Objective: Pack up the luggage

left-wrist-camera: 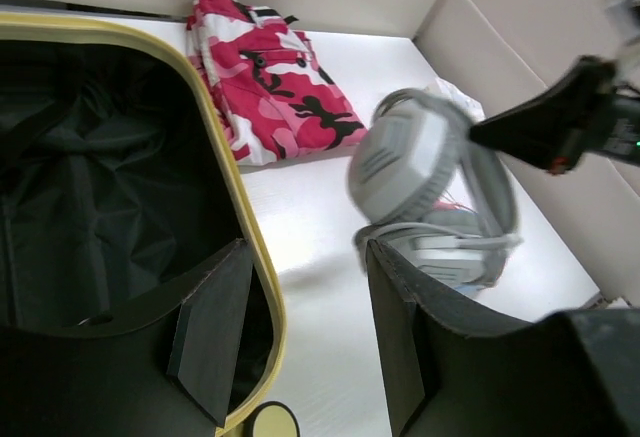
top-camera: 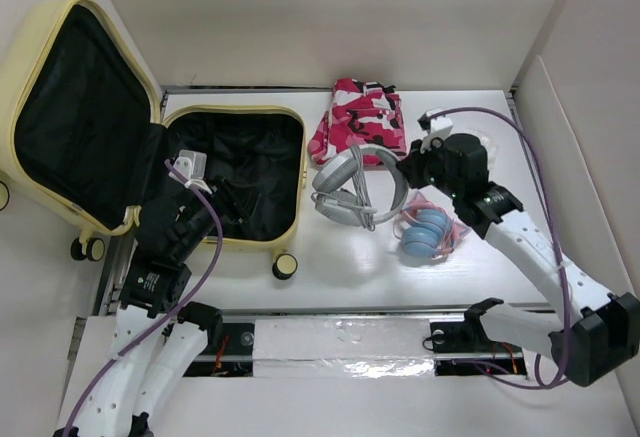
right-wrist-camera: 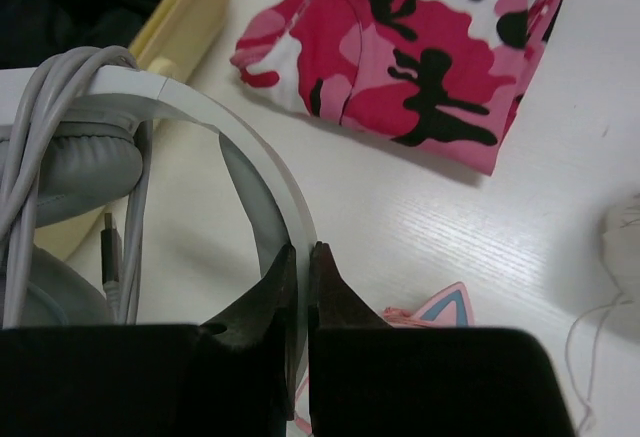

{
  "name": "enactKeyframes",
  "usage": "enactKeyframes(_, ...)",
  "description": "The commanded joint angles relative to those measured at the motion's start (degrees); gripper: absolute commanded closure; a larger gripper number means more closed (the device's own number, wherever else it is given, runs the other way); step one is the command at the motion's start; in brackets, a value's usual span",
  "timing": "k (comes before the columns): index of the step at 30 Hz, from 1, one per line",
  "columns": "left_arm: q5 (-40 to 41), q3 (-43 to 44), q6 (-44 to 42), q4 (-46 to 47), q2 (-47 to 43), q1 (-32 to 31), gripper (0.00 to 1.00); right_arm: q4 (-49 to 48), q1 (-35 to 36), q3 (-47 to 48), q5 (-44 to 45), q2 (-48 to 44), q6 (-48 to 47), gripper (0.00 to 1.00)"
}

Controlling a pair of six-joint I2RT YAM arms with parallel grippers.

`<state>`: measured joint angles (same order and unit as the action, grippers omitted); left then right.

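The luggage (top-camera: 299, 182) lies open at the upper left of the top view. The right gripper (right-wrist-camera: 302, 252) clamps its jaws on the grey headphones (top-camera: 338, 172) at center. The left gripper (left-wrist-camera: 308, 252), jaws partly wide, straddles the luggage's rim.

Left gripper (left-wrist-camera: 305, 337) stands parted; right gripper (right-wrist-camera: 302, 262) pinched together.

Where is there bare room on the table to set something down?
Bare table runs along the near edge, in front of luggage and headphones. Crowded: the middle, where headphones, camo cloth and blue pouch are close together.
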<state>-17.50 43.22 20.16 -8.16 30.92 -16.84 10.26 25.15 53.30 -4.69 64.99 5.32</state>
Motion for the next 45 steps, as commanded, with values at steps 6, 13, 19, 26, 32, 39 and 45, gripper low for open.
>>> enactKeyframes(6, 10.4, 2.7, 2.5, -2.2, -1.3, -0.2, 0.53, -2.3, 6.0, 20.2, 1.0, 7.3, 1.2, 1.0)
enactKeyframes(13, 17.0, 4.1, 4.1, -4.4, -2.7, -0.2, 0.53, -7.9, 13.5, 40.3, 3.4, 33.0, 4.0, 1.0)
enactKeyframes(19, 21.1, 5.1, 4.4, -4.7, -4.3, -0.2, 0.53, -9.6, 19.9, 56.7, 4.4, 52.8, 8.4, 1.0)
enactKeyframes(26, 20.5, 5.0, 4.1, -4.4, -3.9, -0.2, 0.53, -9.6, 27.7, 78.5, 6.5, 73.4, 14.9, 1.0)
enactKeyframes(32, 20.5, 4.9, 4.1, -4.7, -4.0, -0.2, 0.53, -12.0, 32.5, 86.0, 9.3, 80.8, 16.3, 1.0)
enactKeyframes(39, 19.7, 4.6, 4.0, -4.5, -4.1, -0.2, 0.53, -16.2, 33.9, 74.8, 9.8, 76.1, 16.1, 0.59)
enactKeyframes(45, 19.4, 4.3, 4.1, -4.5, -4.2, -0.2, 0.53, -18.1, 33.9, 67.7, 12.5, 66.1, 11.5, 0.38)
